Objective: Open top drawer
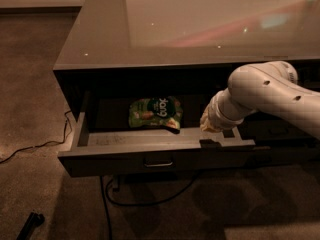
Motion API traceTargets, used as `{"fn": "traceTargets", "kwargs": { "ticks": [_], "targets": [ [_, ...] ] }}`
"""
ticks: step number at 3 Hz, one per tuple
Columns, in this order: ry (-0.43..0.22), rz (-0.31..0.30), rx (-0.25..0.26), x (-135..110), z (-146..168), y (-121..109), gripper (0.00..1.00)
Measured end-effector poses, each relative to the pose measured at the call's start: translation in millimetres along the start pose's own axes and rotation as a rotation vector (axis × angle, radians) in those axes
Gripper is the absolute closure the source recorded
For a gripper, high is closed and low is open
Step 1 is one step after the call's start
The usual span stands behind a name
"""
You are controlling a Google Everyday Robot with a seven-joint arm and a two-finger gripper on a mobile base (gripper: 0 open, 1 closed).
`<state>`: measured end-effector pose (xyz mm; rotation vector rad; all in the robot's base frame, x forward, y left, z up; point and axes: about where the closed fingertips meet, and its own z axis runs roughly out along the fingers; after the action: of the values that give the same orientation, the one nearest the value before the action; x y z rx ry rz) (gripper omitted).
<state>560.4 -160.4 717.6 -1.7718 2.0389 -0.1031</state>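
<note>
The top drawer (125, 140) is seen standing well out from the front of a low dark cabinet (70, 81), its flat front facing the camera and its lighter grey inside laid open to view. A small metal loop handle (158, 162) is set at the middle of the drawer front. Inside the drawer, towards the back and a little left of the middle, a green snack bag (155, 113) is found lying flat. The cabinet is topped by a glossy pale surface (175, 29) in which lights are reflected. From the right edge of the view a white arm (265, 91) is reached down and leftward across the right part of the drawer, and the gripper (216, 138) is placed at the drawer's front rim, to the right of the handle and apart from the snack bag (only dark shapes beneath the pale wrist can be made out there). The gripper is closed, but whether anything is held by it cannot be told. The cabinet is stood on brown carpet (30, 84), on which a thin cable (35, 146) is trailed at the left, and a second cable (150, 201) is looped beneath the drawer. A small dark object (30, 225) is seen at the lower left corner.
</note>
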Motion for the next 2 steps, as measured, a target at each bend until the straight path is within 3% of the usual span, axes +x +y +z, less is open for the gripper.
{"fn": "traceTargets", "kwargs": {
  "ticks": [2],
  "targets": [
    [-0.045, -0.053, -0.057, -19.4, 37.2, -3.6, 1.0]
  ]
}}
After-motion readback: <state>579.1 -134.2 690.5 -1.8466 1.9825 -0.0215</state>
